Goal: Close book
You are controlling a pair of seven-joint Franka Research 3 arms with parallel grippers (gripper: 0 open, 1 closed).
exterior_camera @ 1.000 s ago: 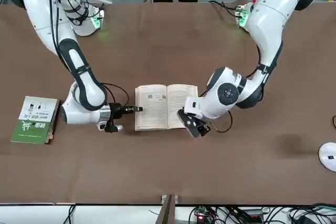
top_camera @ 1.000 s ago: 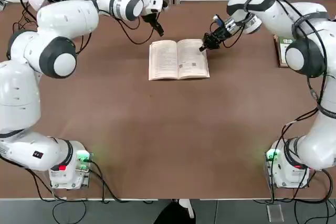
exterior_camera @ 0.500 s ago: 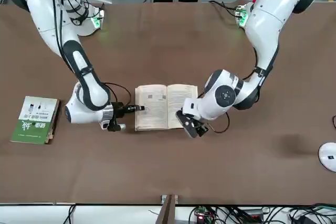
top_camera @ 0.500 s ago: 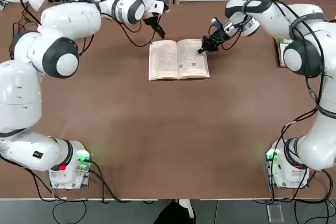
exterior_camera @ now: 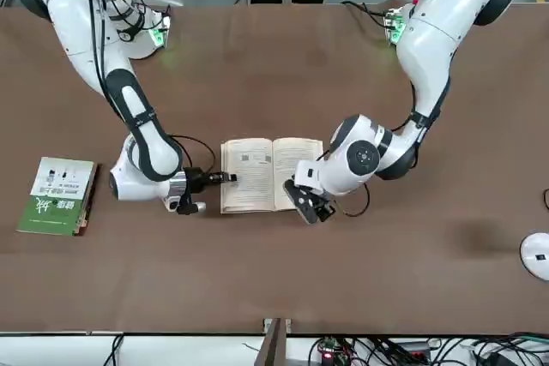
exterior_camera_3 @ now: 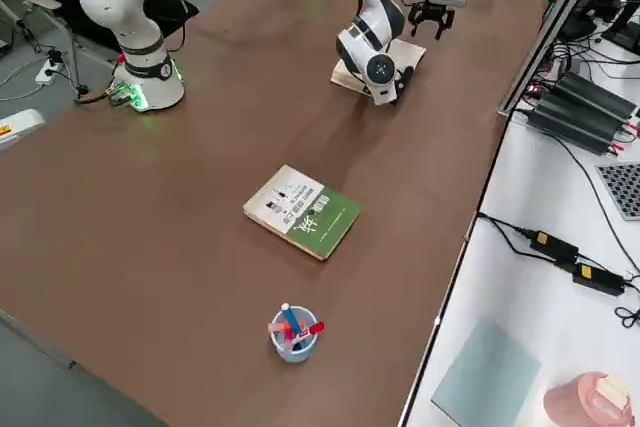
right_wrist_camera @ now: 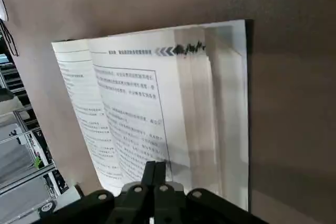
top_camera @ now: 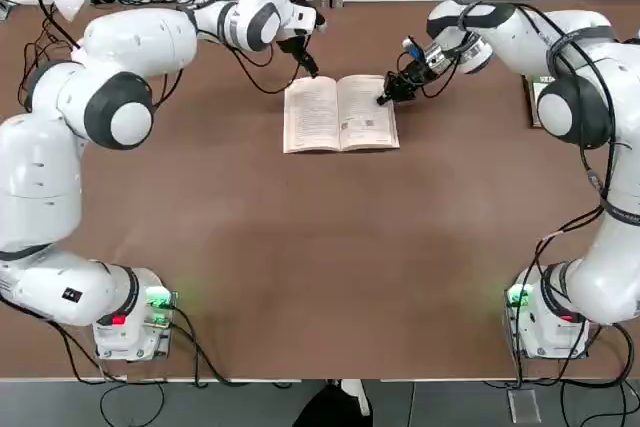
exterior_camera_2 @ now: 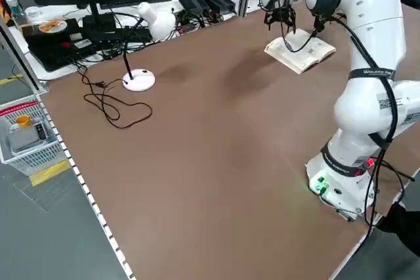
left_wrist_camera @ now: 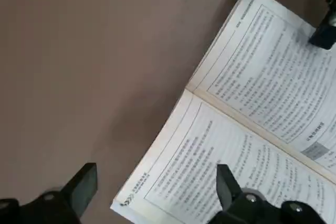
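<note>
White arms (top_camera: 130,42), black joints, cables.

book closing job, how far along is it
Done: both arms have reached the thin cream-paged paperback book, which lies open and flat on the brown table. In hand: the right tool, shut, has its tips at the book's right-hand page near the far outer corner; the left tool, open, hovers by the far left corner. Left: no page is lifted yet, so the whole fold-over remains.
</note>
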